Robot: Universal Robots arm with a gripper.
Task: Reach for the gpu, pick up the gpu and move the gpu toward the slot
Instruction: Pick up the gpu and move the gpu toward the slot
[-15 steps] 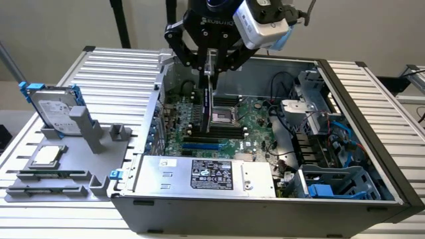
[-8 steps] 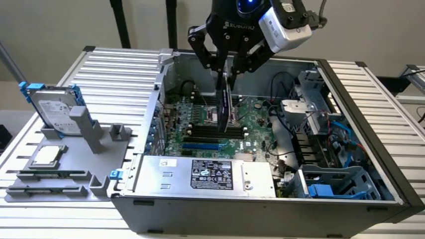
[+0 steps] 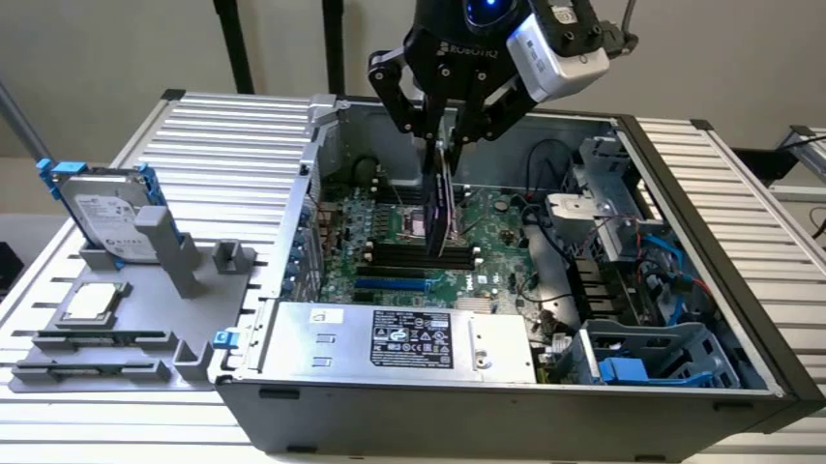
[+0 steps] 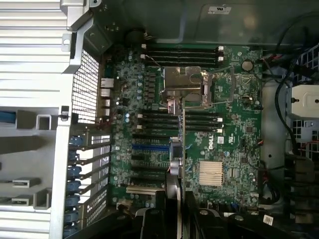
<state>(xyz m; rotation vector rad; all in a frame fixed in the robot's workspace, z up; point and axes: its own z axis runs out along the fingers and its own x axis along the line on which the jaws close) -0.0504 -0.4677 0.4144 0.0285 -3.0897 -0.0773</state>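
Here, the gpu (image 3: 446, 203) hangs edge-on, clamped in the gripper (image 3: 446, 135), above the motherboard (image 3: 497, 246) inside the open computer case (image 3: 516, 406). At the exterior view's left, a hard drive (image 3: 110, 217) stands on the surface (image 3: 220, 145).

Tool (image 3: 446, 135) grips the gpu (image 3: 446, 208) (edge-on) above the motherboard (image 3: 497, 242).

Camera layout: one raised exterior view, one downward wrist view.

The exterior view looks down at an angle from beyond the open computer case (image 3: 516, 387), taking in the surrounding table (image 3: 232, 145) and the parts holder (image 3: 116, 338). The wrist view looks straight down, close above the motherboard (image 4: 229, 124). Both views share the motherboard (image 3: 497, 242) and case interior.
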